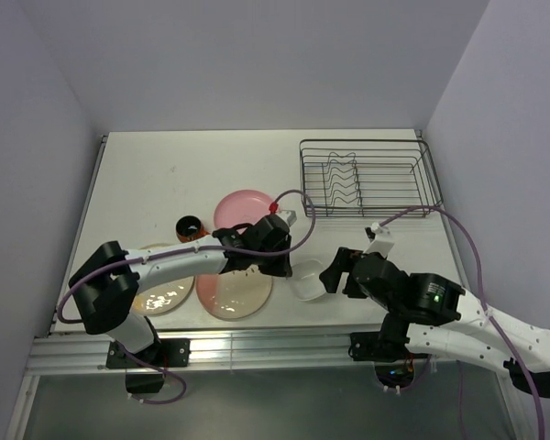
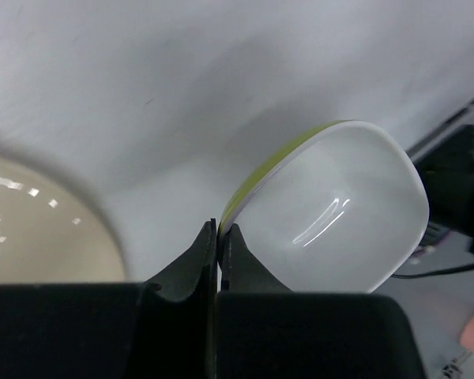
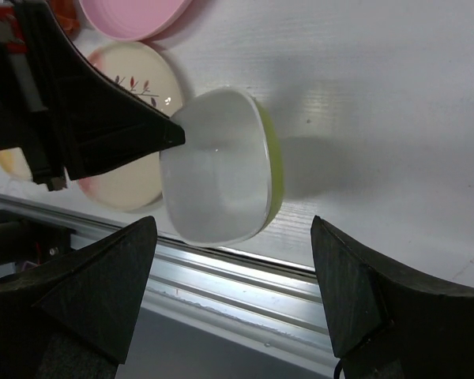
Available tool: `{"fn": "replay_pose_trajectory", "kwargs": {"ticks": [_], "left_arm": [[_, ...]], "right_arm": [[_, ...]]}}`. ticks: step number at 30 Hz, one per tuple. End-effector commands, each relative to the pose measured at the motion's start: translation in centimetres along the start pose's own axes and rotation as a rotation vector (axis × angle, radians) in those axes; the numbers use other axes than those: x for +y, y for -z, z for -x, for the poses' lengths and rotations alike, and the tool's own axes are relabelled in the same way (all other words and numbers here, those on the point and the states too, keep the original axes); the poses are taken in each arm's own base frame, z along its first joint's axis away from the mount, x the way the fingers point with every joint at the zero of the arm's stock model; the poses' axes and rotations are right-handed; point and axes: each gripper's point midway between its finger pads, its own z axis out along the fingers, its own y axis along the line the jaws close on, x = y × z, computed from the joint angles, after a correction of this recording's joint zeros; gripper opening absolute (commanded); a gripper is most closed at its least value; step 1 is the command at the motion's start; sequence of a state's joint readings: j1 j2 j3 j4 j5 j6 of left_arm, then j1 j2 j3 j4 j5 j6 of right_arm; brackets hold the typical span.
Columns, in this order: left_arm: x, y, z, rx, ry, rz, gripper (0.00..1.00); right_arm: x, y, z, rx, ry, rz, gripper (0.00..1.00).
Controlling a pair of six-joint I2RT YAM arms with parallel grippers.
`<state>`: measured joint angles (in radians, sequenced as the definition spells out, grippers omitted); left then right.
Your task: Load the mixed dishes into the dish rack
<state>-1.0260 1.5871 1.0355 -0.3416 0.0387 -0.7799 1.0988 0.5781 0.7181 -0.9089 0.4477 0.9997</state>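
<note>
Now the left pincer (image 2: 219, 229) is pinching the bowl (image 2: 332, 213) by its rim, jaws pressed together on the thin edge. The bowl, white inside and lime-green outside, is hanging tilted just ahead of its tips, seemingly clear of the table (image 2: 142, 79). The right pincer (image 3: 233, 229) is hovering spread wide, the bowl sitting ahead of its fingers and touching neither. A handover looks to be shaping up: the right one is going to need a firm hold on the free side before the left releases, with the rack (image 1: 367, 179) lying well beyond both.
</note>
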Motion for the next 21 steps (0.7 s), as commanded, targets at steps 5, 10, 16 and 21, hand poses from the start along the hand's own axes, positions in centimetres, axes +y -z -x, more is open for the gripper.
{"fn": "replay_pose_trajectory", "kwargs": {"ticks": [5, 10, 16, 21], "left_arm": [[-6.7, 3.0, 6.7, -0.094, -0.08, -0.216, 0.0], [-4.0, 2.8, 8.0, -0.07, -0.112, -0.051, 0.0], [-1.6, 3.8, 10.1, -0.101, -0.121, 0.104, 0.0], [-1.4, 4.1, 10.7, -0.102, -0.112, 0.118, 0.0]], "right_arm": [[0.8, 2.1, 3.6, -0.099, -0.01, 0.011, 0.86], [2.4, 4.0, 5.9, -0.12, 0.088, 0.041, 0.85], [4.5, 5.0, 7.7, -0.081, 0.272, 0.023, 0.83], [5.3, 2.8, 5.8, 0.046, 0.441, -0.028, 0.72]]}}
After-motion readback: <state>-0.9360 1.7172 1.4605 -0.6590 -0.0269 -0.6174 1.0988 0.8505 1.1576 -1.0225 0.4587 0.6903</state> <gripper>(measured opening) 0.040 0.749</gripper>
